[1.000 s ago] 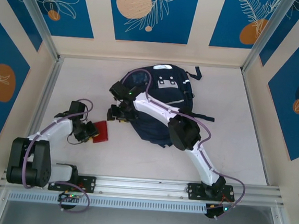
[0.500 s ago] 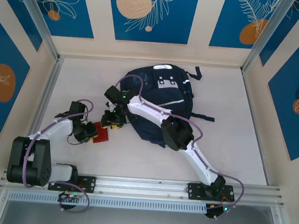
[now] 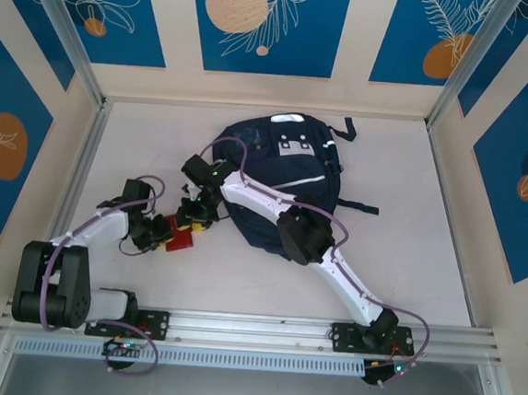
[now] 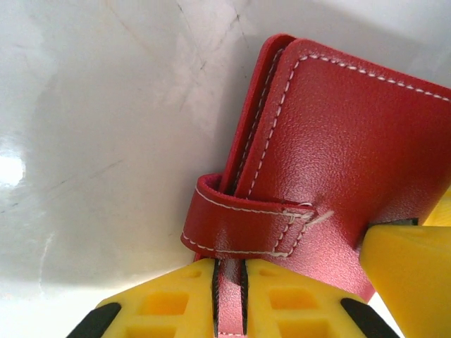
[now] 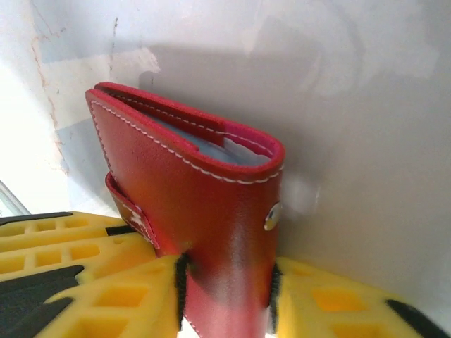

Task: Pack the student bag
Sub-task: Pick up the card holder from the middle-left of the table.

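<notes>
The left gripper [image 4: 229, 271] pinched the strap of the red wallet [image 4: 338, 162], and the right gripper [image 5: 225, 282] clamped its 2 covers. The student bag [image 3: 304, 164] lay just beside them toward 1 o'clock, long axis roughly 12 to 6, nearer the right arm

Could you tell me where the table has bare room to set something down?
Bare table lies between the student bag and the right wall, along the near rail between the arm bases, and in the far left corner. Crowded: left of the bag, where the left gripper and right gripper meet on the red wallet.
</notes>
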Controlling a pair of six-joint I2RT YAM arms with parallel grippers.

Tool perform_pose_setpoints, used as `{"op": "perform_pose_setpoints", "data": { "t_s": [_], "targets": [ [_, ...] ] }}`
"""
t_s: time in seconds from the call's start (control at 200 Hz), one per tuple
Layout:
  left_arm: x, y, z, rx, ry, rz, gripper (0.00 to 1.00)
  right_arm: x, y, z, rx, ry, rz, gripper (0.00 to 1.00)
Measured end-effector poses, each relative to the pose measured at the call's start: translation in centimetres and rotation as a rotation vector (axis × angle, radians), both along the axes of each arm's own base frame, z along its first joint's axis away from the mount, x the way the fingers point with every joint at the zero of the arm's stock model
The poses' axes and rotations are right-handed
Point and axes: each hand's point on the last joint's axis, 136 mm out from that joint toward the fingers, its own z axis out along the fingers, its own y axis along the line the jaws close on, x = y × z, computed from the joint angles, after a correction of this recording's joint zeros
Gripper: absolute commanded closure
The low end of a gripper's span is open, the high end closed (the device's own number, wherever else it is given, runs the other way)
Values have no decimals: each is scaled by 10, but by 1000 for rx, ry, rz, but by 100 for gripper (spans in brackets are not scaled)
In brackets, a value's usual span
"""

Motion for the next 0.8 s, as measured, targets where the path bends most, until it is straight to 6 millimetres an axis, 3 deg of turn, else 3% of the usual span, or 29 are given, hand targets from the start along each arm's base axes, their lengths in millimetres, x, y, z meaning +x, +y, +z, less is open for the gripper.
{"op": "perform_pose_setpoints", "data": {
  "t_s": [0.075,0.155,0.22,0.385,0.59,0.705,0.8],
  "targets": [
    [0,0,0,-1,-1,0,79,1,0,1,5,-1,5,87],
    [0,0,1,1,-2,2,73,1,1,4,12,-10,11,92],
    [-1,1,4,9,-4,0,63,2,1,8,15,-28,14,94],
    [12,7,40,46,-96,0,38,3,-18,32,-14,-123,-5,97],
    [34,9,99,64,-271,-15,24,16,-67,106,-2,-318,-91,98],
    [44,5,117,62,-334,-57,20,31,-113,152,21,-436,-194,99],
    [52,-3,126,56,-386,-94,19,43,-157,179,26,-506,-296,99]
  ]
}}
